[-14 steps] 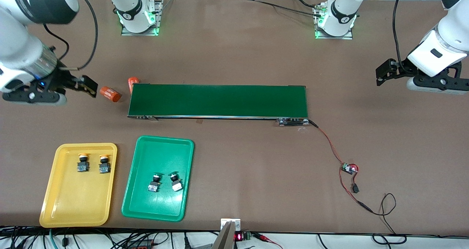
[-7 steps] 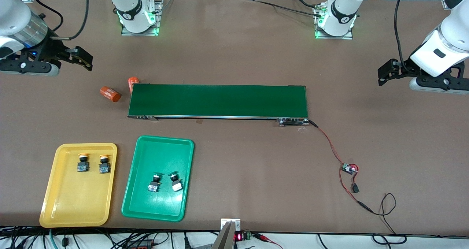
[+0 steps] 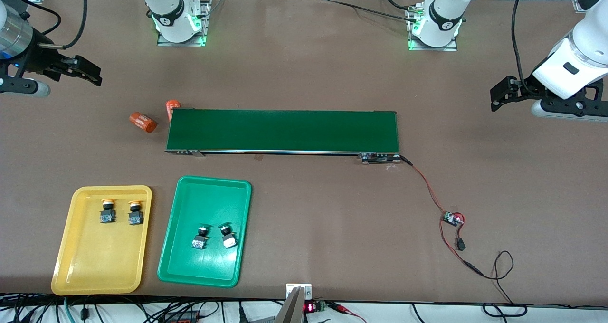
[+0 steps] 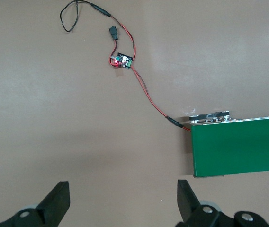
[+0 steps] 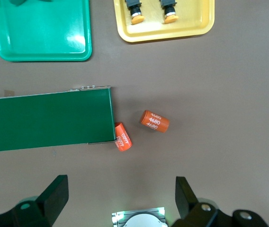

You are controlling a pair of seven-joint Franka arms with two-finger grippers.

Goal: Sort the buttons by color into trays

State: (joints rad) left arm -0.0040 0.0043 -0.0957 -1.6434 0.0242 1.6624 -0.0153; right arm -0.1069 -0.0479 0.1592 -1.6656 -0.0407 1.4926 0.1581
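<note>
Two yellow-capped buttons [image 3: 120,212] sit side by side in the yellow tray [image 3: 71,266], and two green-capped buttons [image 3: 213,236] lie in the green tray [image 3: 190,270] beside it, both trays nearer the front camera than the conveyor belt [image 3: 282,130]. The right hand [image 3: 90,73] hangs over bare surface [image 3: 308,66] at the right arm's end, fingers spread, empty. The left hand [image 3: 498,95] hangs over the left arm's end, fingers spread, empty. Two orange cylinders [image 3: 154,116] lie by the belt's end.
</note>
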